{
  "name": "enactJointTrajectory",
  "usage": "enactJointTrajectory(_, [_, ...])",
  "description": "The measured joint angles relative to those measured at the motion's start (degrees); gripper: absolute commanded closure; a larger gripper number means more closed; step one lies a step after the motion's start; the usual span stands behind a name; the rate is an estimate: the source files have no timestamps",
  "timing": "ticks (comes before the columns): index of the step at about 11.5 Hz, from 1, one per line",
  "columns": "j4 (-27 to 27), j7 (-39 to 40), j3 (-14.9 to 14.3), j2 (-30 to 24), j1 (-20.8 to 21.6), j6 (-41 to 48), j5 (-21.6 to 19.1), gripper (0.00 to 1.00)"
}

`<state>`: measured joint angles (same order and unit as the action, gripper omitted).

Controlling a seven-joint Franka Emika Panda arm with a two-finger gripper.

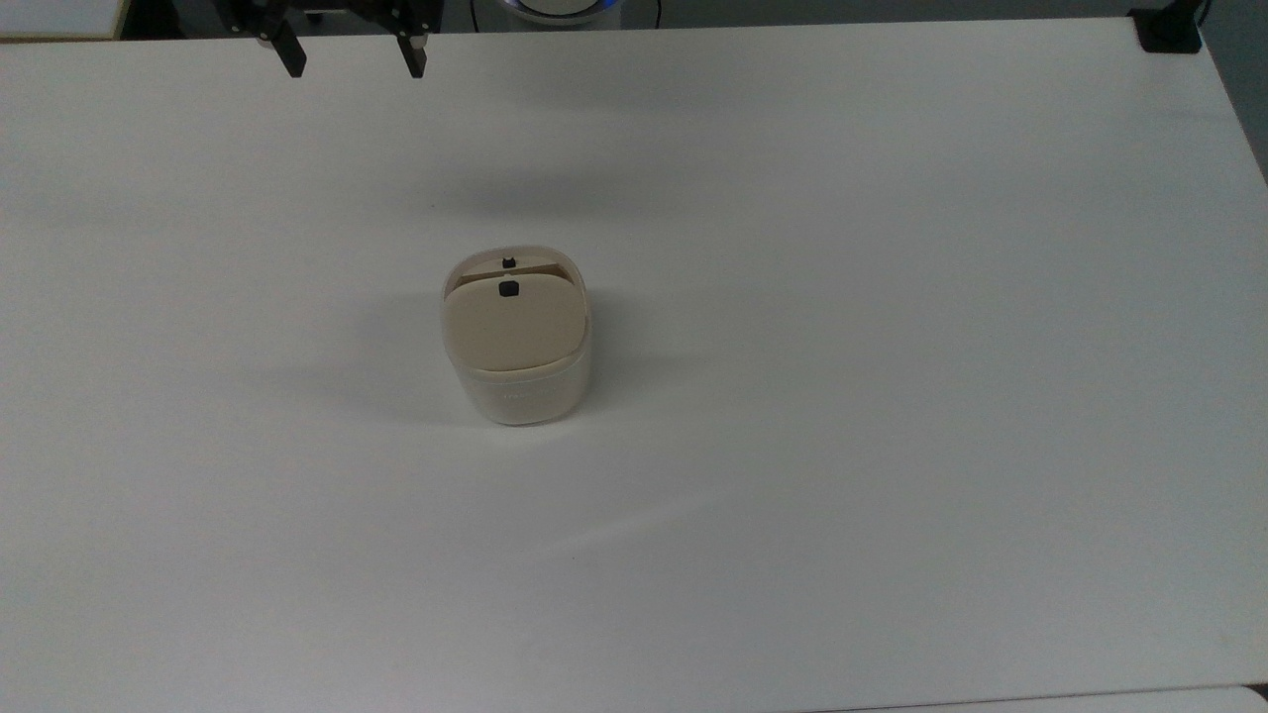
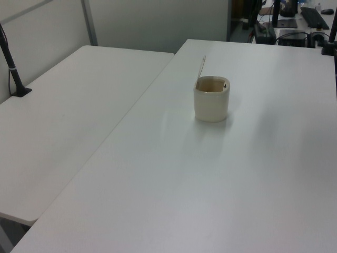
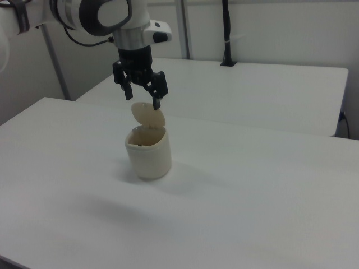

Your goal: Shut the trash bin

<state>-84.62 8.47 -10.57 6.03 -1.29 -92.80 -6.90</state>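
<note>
Nothing closed yet: the trash bin (image 1: 515, 342) sits mid-table (image 1: 892, 396) with its beige lid (image 3: 148, 116) standing up on its hinge, and the gripper (image 1: 352, 54), fingers spread wide and empty, hovers well clear of it

Counts: 1 trash bin (image 1: 516, 342), with 1 lid (image 1: 513, 325) on it and 2 small black squares, one on the lid (image 1: 509, 288) and one on the rim behind it (image 1: 508, 261). 1 robot arm (image 3: 101, 17) with 1 gripper (image 3: 141, 101), 2 fingers (image 1: 290, 54). 2 white tables: the one under the bin (image 2: 221, 174) and a second one beside it (image 2: 68, 110). 2 black posts, 1 clamped on the second table (image 2: 11, 66), 1 at the bin table's corner (image 1: 1169, 28).
</note>
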Motion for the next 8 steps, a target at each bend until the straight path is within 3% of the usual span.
enactJointTrajectory(7, [0.0,0.0,0.2,0.1,0.1,0.0,0.7,0.00])
enactJointTrajectory(8, [0.0,0.0,0.2,0.1,0.1,0.0,0.7,0.14])
